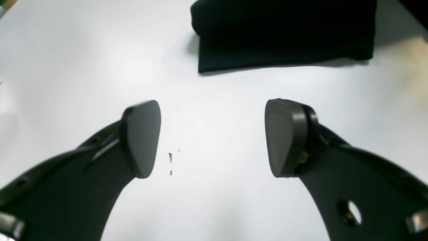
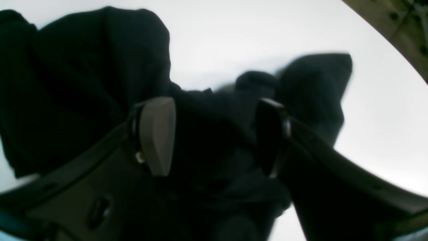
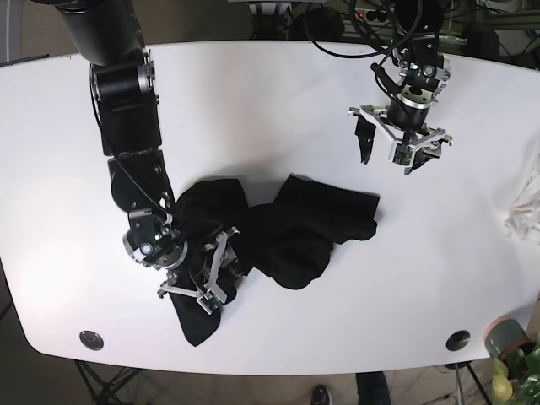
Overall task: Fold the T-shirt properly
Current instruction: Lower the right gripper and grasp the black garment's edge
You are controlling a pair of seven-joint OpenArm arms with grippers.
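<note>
The black T-shirt (image 3: pixel 287 228) lies crumpled in a heap on the white table (image 3: pixel 278 101), at the front middle. My right gripper (image 3: pixel 201 274) hovers above its front left part. In the right wrist view this gripper (image 2: pixel 214 134) is open, with bunched black cloth (image 2: pixel 83 83) beneath its fingers (image 2: pixel 157 134). My left gripper (image 3: pixel 390 153) hovers over bare table behind and to the right of the shirt. In the left wrist view it (image 1: pixel 212 134) is open and empty, with a flat edge of the shirt (image 1: pixel 284 33) ahead of it.
A white cloth (image 3: pixel 525 211) lies at the table's right edge. Round fittings (image 3: pixel 91 339) (image 3: pixel 457 340) sit near the front edge, and a cup (image 3: pixel 504 336) stands beyond the front right corner. Small brown specks (image 1: pixel 170 164) mark the table under the left gripper.
</note>
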